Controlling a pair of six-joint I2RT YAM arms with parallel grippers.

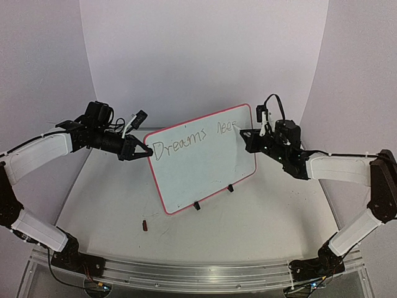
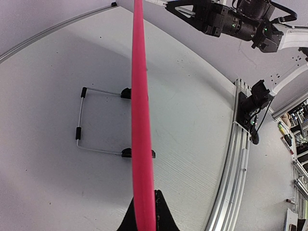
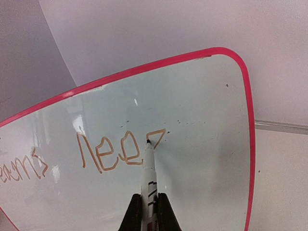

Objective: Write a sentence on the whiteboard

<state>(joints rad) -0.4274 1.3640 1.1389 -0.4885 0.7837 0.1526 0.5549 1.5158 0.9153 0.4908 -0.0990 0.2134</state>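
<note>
So far the sentence (image 1: 195, 138) says "Dreams" and most of a second word, up along the 12 o'clock side of the whiteboard (image 1: 205, 174), which stands in the middle of the desk (image 1: 124, 198). I think more words are left to write. My right hand (image 3: 150, 198), at 2 o'clock, is squeezed tight on the marker (image 3: 149, 168), with the tip on the board. My left hand (image 1: 144, 151) pinches the 9 o'clock edge.

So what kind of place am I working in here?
Probably a lab test bench, not a home or shop: a white table enclosed by a curved white backdrop, with an aluminium rail along its near edge carrying both arm bases.
</note>
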